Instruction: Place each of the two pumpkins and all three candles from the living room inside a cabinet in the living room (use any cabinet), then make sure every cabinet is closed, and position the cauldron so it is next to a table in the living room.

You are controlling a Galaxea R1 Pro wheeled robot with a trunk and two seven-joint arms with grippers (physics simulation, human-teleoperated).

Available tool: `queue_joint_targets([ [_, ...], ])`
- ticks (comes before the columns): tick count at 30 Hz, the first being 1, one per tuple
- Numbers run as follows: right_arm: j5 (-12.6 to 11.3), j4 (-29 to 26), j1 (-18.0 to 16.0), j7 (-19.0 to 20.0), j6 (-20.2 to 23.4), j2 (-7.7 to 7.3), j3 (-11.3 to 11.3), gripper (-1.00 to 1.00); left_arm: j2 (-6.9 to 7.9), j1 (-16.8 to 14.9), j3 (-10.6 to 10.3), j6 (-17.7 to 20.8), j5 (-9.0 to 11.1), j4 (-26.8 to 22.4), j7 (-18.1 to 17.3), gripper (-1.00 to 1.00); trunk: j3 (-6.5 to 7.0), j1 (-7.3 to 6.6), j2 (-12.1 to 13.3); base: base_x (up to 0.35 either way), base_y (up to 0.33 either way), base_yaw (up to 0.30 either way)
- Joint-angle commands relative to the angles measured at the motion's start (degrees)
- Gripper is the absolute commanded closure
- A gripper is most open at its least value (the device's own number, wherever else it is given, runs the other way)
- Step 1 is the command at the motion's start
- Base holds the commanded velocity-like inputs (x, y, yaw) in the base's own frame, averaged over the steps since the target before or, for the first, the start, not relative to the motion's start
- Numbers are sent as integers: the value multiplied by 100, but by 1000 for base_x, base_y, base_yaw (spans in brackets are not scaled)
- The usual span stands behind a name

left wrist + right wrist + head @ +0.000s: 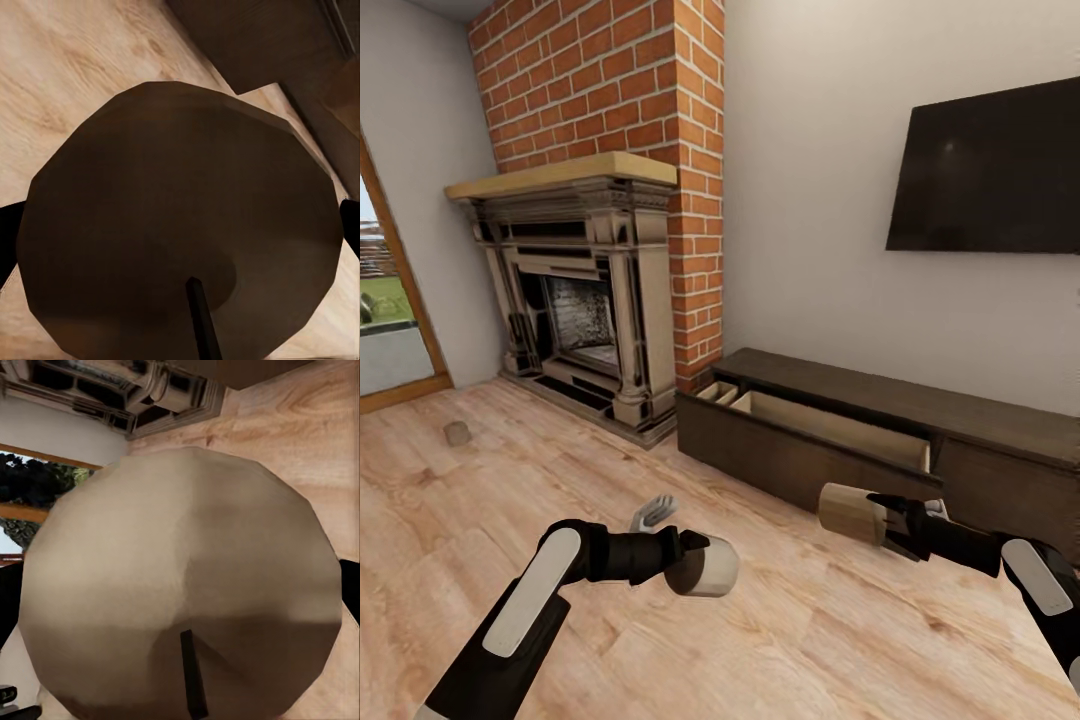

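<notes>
My left gripper (685, 560) is shut on a stubby beige candle (712, 568), held low over the wood floor. In the left wrist view that candle (180, 217) looks dark brown, with its wick toward the camera. My right gripper (882, 520) is shut on a second candle (848, 512), a tan one, held just in front of the cabinet (790, 455). The same candle (180, 585) shows in the right wrist view. The cabinet's wide drawer (830, 425) stands open, with a pale interior. A third candle (457, 432) lies on the floor at the far left. The pumpkins and cauldron are out of view.
A stone fireplace (585, 300) under a brick chimney stands left of the cabinet. A dark TV (990, 170) hangs on the wall above it. A glass door (385, 310) is at the far left. A small pale grey part of my left arm shows against the floor.
</notes>
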Motion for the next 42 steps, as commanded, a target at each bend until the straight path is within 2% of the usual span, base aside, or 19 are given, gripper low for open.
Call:
queue_joint_targets([
  [1, -28, 0, -7, 35, 44, 3, -16, 100, 4, -3, -11, -18, 89, -7, 56, 100, -6, 2, -3, 306, 97, -273],
  [17, -28, 0, -9, 29, 44, 5, -16, 100, 13, -3, -17, -18, 91, -12, 55, 100, -6, 2, -3, 270, 60, -273],
  [42, -28, 0, -8, 29, 44, 3, -16, 100, 13, -3, -7, -17, 94, -16, 53, 100, -6, 2, -3, 220, 233, -273],
])
